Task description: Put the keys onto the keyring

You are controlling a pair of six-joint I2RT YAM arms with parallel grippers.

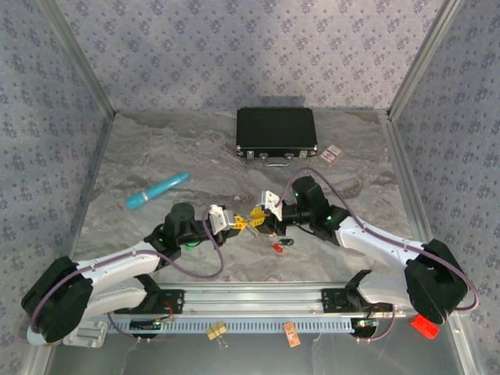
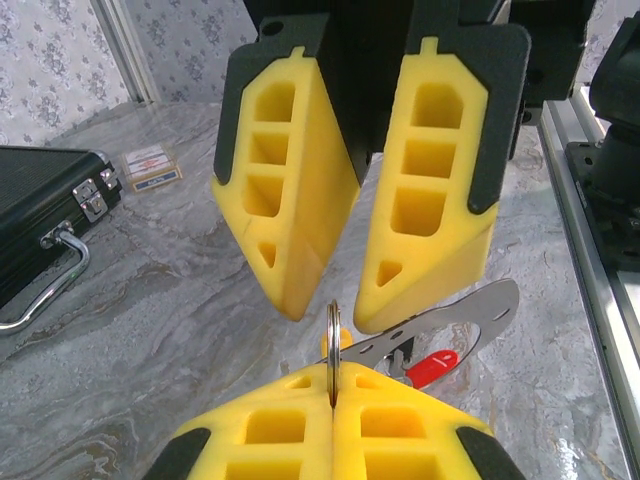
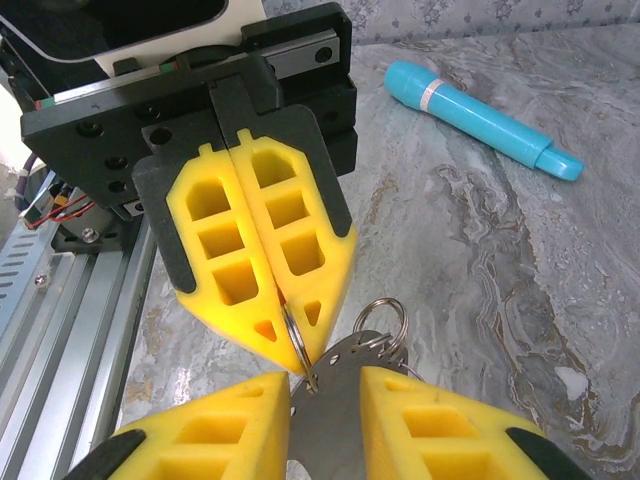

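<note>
Your left claw [image 2: 332, 395] is clamped on the keyring [image 2: 332, 330] above the tabletop [image 1: 141, 156], mid-width, towards its near edge. Your right claw [image 3: 325, 410] straddles a metal tab [image 2: 470, 310]; whether it grips, I cannot tell. The edge-on ring may twist loose under a push. The red key [image 2: 432, 367] lies below.
</note>
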